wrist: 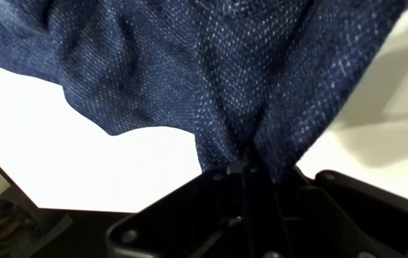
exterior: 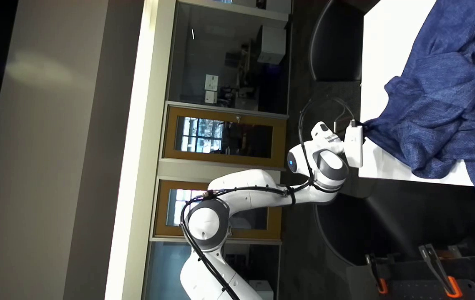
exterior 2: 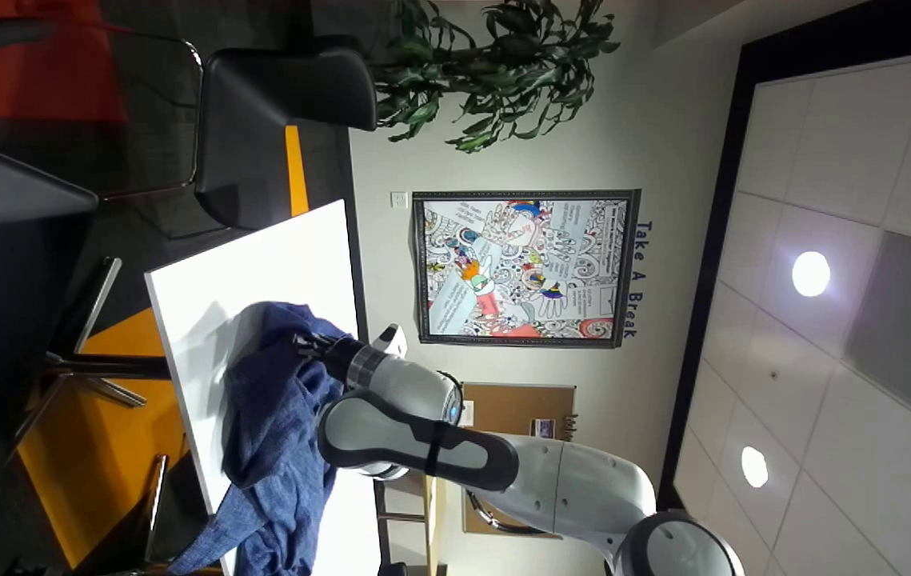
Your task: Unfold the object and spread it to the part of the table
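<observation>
The pincer (wrist: 249, 165) is closed upon a gathered end of the blue cloth (wrist: 175, 71), I suppose in order to draw it outward and open it. Behind this grip the cloth is dark, flecked with paler threads and full of wrinkles. It lies bunched on the white bench (exterior: 387, 41), and one part hangs beyond its edge.

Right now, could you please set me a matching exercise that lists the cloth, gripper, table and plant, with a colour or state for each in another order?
Things
1. cloth
2. gripper
3. table
4. plant

Colours and states
A. white, flat, partly covered
B. green and leafy
C. blue and wrinkled
D. closed on the cloth

Pairs: 1-C; 2-D; 3-A; 4-B
</observation>
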